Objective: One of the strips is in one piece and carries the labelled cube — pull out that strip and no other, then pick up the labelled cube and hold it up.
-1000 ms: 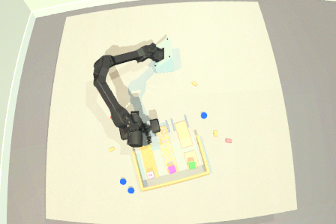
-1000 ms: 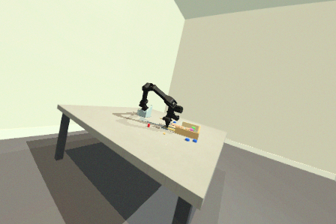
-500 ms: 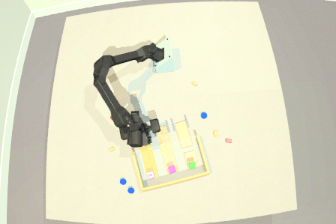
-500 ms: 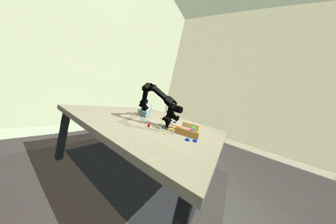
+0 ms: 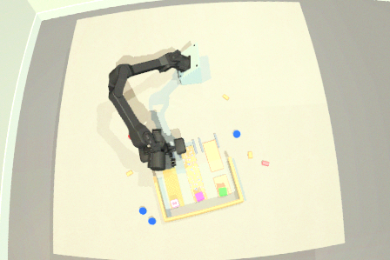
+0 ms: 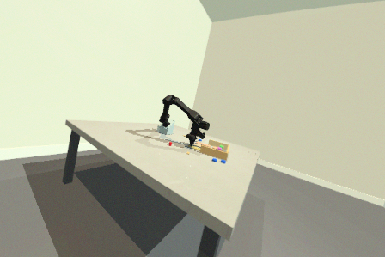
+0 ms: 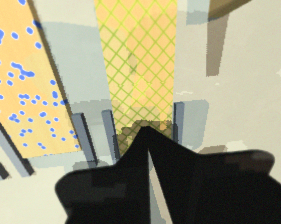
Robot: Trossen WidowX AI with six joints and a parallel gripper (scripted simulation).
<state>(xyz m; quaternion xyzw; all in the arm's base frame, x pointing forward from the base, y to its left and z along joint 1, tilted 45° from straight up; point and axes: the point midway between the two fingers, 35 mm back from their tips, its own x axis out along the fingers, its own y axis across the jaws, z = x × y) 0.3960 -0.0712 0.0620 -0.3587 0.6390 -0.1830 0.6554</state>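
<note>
The labelled cube, white with a pink mark, sits at the far end of the left strip, which has a crosshatch pattern. The visible part of this strip is unbroken; the gripper hides its near end. The middle dotted strip has a magenta cube at its far end. The right strip shows a near piece and a separate far piece with a green cube. My gripper is shut and empty, its tips low over the crosshatch strip's near end. Contact is unclear.
A low tan wall surrounds the far part of the strips. Grey guide rails flank the near ends. Blue discs, small yellow blocks and a red block lie around.
</note>
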